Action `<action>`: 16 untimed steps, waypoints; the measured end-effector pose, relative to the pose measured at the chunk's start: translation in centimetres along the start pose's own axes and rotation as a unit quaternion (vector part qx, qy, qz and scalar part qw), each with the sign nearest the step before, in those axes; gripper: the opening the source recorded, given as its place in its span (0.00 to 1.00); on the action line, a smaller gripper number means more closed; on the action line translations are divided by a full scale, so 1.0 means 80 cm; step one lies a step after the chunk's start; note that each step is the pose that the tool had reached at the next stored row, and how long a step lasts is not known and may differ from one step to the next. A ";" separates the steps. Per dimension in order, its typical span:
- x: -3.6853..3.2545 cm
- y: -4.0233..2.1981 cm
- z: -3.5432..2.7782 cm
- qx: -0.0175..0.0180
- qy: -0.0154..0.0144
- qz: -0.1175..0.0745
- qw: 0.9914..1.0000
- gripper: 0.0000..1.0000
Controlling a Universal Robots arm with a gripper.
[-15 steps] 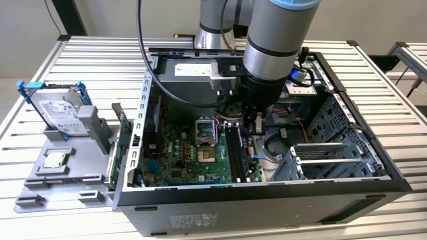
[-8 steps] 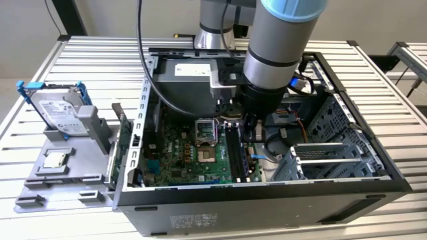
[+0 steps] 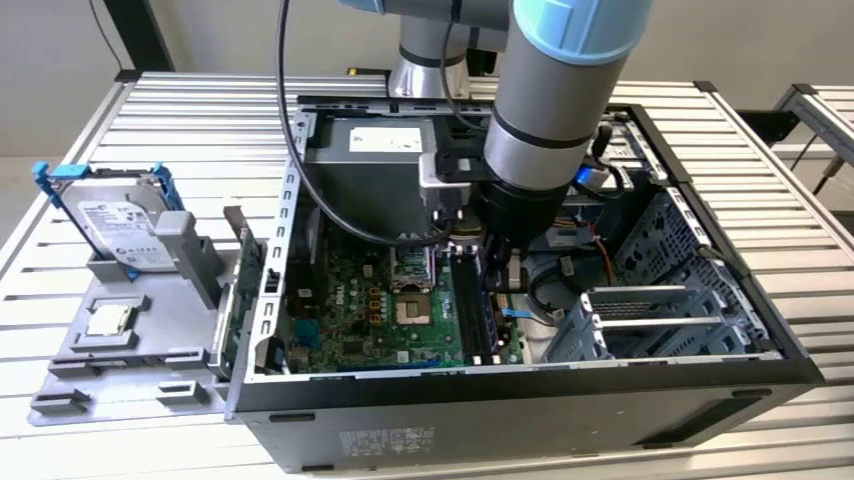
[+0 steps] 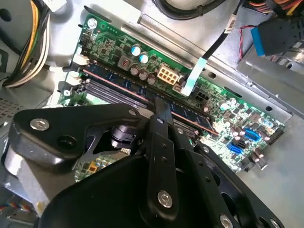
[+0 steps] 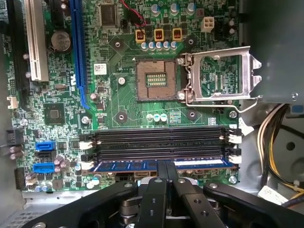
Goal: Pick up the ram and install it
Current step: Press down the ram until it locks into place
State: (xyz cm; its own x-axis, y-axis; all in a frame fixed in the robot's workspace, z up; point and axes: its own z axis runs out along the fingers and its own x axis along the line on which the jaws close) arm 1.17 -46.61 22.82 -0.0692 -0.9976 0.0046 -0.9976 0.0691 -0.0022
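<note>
— So, where do we find the ram (image 5: 161, 166)?

— We see it lying along the outermost of the black slots (image 5: 159, 141) on the green board (image 5: 118, 102), a blue stick reaching from one white clip to the other. In the second wrist view it runs just beyond the fingertips, beside the empty slots (image 4: 107, 92).

— And the gripper (image 5: 166, 166)?

— We see its two black fingers (image 5: 156, 194) drawn together on the middle of the ram's top edge, jaws closed on it.

— What do we make out from the exterior view?

— We see the arm (image 3: 554, 120) reaching straight down into the open computer case (image 3: 534, 400). On the exterior view's left a grey tray (image 3: 127, 345) holds a hard drive (image 3: 123, 232) standing in a blue frame, and a small square chip (image 3: 107, 320) lying flat in front of it.

— Anything else near the slots?

— We see the open processor socket (image 5: 156, 80) with its metal frame (image 5: 223, 73) swung up.
</note>
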 end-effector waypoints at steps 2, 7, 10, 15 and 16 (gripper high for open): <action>0.0000 0.0000 0.0046 0.000 0.000 0.000 1.000 0.00; 0.0001 0.0001 0.0134 0.000 0.001 0.000 1.000 0.00; -0.0007 0.0000 0.0064 0.000 -0.002 0.000 1.000 0.00; 0.0001 0.0000 -0.0232 0.000 0.000 0.000 1.000 0.00; 0.0001 0.0000 -0.0287 0.000 0.000 0.000 1.000 0.00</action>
State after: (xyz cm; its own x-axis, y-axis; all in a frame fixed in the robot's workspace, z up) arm 1.16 -46.61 25.12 -0.0693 -0.9976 0.0044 -0.9976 0.0693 -0.0021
